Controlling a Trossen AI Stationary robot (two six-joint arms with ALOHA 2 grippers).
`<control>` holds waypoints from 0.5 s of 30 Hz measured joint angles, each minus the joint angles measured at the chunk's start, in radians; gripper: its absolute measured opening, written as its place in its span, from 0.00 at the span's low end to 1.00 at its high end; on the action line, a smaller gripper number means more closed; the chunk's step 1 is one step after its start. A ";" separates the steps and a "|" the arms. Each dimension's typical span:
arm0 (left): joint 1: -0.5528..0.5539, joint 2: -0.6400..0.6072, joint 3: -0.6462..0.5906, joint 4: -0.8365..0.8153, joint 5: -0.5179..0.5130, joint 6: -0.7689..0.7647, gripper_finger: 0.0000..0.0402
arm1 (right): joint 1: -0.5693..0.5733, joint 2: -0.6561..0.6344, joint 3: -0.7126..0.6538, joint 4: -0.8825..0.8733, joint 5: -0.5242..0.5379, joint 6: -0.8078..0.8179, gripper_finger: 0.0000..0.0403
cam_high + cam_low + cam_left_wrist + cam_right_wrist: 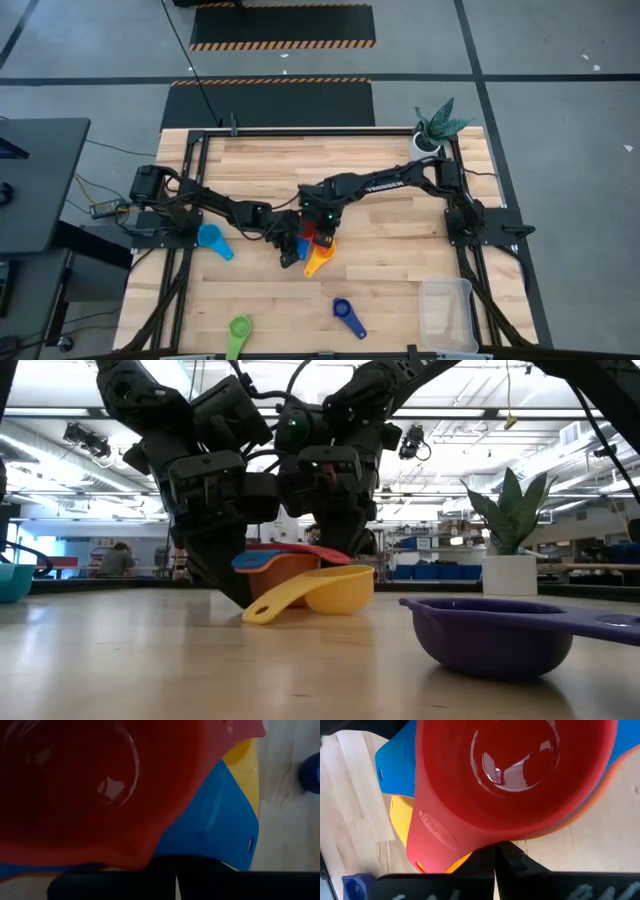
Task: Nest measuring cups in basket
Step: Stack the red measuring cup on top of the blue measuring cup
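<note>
A stack of measuring cups stands mid-table: a red cup (520,765) in a blue one (220,815) in an orange one (285,575). A yellow cup (335,588) lies against it, handle tip on the table. My left gripper (176,877) is shut, its tips low at the stack's side by the blue handle (250,560). My right gripper (495,865) is shut too, tips under the red cup's rim beside its handle (437,832). Light blue (212,240), green (238,328) and dark blue (347,315) cups lie apart. The basket (447,312) sits near the right front corner. My left gripper's shut fingers slant down to the table beside the blue cup's handle (235,845); I cannot tell whether they touch it. My right gripper's shut fingertips slant down from above at the red cup's wall next to its handle root (485,840); whether they touch does not show.
A potted plant (437,128) stands at the far right corner. A purple-blue cup (490,635) looms close in the low view. Bare wood lies between the stack and the basket.
</note>
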 joint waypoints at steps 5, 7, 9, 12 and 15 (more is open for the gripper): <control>0.000 0.000 -0.001 0.019 -0.026 -0.008 0.00 | 0.009 0.000 0.000 0.009 -0.001 0.010 0.00; 0.000 0.000 -0.002 0.029 -0.043 -0.012 0.00 | 0.013 0.000 -0.001 0.011 -0.001 0.024 0.00; 0.000 0.000 -0.002 0.034 -0.057 -0.026 0.00 | 0.014 0.000 -0.001 0.013 -0.001 0.024 0.00; 0.000 0.000 -0.002 0.035 -0.061 -0.027 0.00 | 0.014 0.000 -0.001 0.014 -0.001 0.024 0.00; 0.001 0.000 -0.002 0.035 -0.066 -0.029 0.00 | 0.012 0.000 -0.001 0.023 -0.001 0.022 0.00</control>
